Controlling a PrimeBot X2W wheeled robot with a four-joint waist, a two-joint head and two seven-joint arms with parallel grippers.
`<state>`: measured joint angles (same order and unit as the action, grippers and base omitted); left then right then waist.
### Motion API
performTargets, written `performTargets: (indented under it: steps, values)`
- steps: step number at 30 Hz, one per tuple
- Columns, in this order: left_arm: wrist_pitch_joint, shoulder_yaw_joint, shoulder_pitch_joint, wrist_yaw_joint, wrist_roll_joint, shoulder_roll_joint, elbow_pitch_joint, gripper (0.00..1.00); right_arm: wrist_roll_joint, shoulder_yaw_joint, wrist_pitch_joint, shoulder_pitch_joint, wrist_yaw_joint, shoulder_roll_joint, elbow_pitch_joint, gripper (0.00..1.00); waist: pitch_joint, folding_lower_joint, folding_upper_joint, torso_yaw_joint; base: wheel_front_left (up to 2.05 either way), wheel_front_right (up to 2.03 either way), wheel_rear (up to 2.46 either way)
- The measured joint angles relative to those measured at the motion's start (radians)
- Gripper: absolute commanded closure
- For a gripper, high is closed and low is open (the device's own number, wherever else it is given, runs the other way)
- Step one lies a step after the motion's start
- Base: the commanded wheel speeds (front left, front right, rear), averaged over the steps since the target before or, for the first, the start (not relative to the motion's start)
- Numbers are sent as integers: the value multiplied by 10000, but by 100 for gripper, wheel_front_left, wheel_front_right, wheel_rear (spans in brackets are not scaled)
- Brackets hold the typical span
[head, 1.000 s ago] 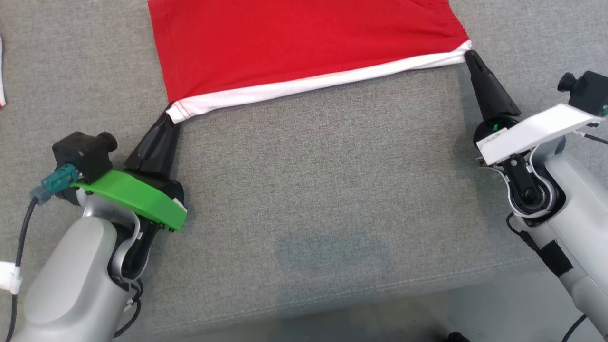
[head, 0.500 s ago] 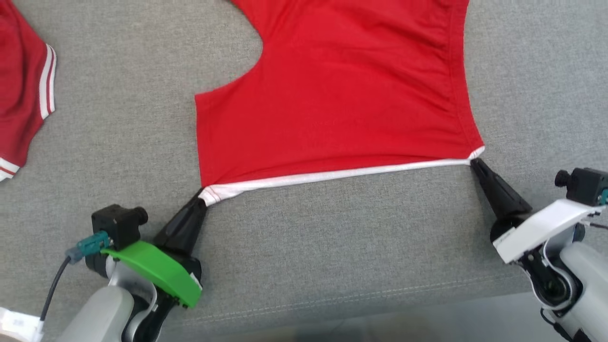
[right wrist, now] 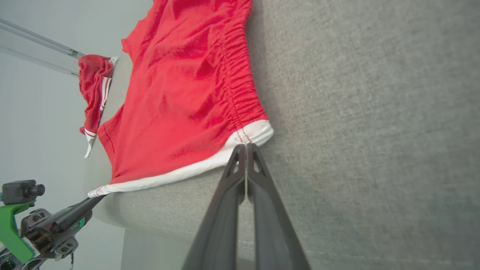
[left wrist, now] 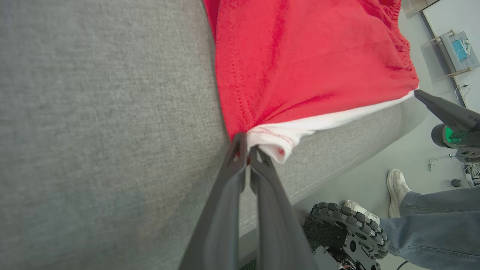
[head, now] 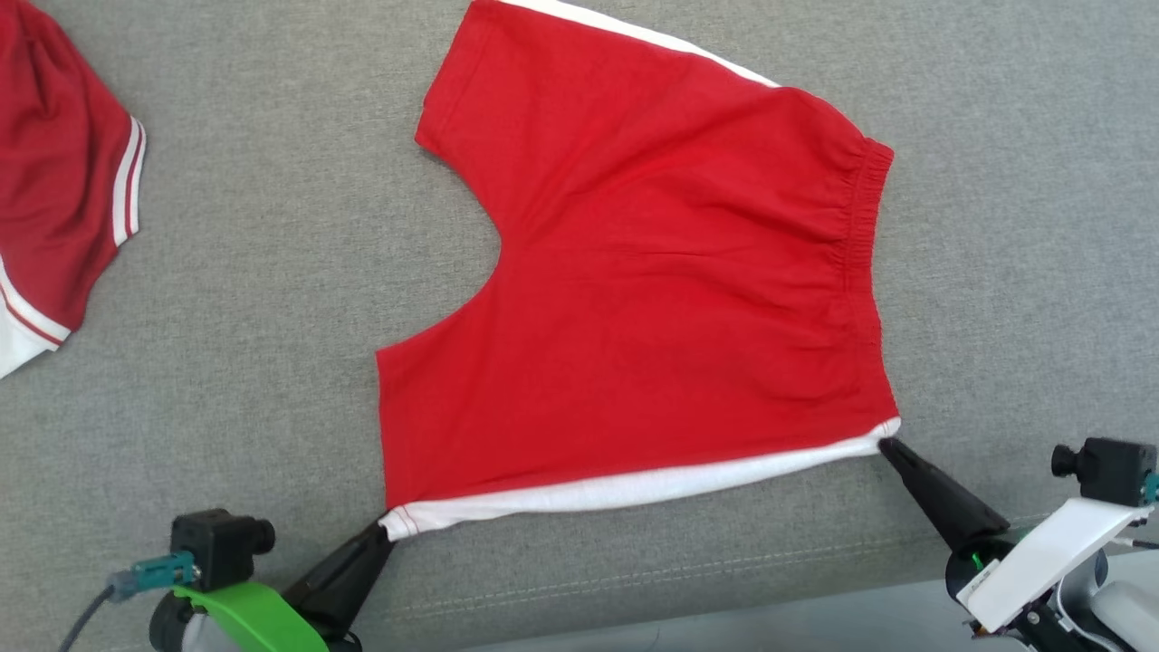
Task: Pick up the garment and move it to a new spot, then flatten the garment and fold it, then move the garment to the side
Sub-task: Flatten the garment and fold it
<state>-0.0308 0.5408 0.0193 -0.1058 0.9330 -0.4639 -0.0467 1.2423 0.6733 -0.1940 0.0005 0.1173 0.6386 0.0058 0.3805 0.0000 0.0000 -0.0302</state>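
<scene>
Head view: shows the red shorts (head: pixel 652 299) spread flat on the grey cushion (head: pixel 253 299), white side band along its front edge, waistband to the right. Finds the left pincer (head: pixel 385 528) clenched on the band's leg-end corner and the right pincer (head: pixel 886 444) clenched on its waistband corner, band taut between. Places a second red garment (head: pixel 54 181) at the left edge.

Left wrist view: reveals a thin bite on bunched white cloth. Could slip free under more pull, or drag the shorts over the front edge.

Right wrist view: catches only the very corner, likely the weaker hold. Keeps both arms low, fingers angled inward, wrists beyond the front edge.
</scene>
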Motion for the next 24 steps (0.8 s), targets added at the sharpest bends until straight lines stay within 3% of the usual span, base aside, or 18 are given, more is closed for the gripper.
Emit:
performTargets:
  steps: [8,17,24]
  values:
    - [-861,-679,-834,12,-82,-1290,-2121,100,71,-506,-75,-573,4,433,-1231,100,-115,0,0,-415,0,0,0]
    - [-2408,-1162,-2543,196,359,-2033,-3310,100,290,-940,140,-1496,15,614,-2015,100,95,0,0,-862,0,0,0]
    - [-3614,-1693,-4791,506,761,-2188,-3689,100,336,-1030,602,-2574,-23,539,-2061,100,665,0,0,-1190,0,0,0]
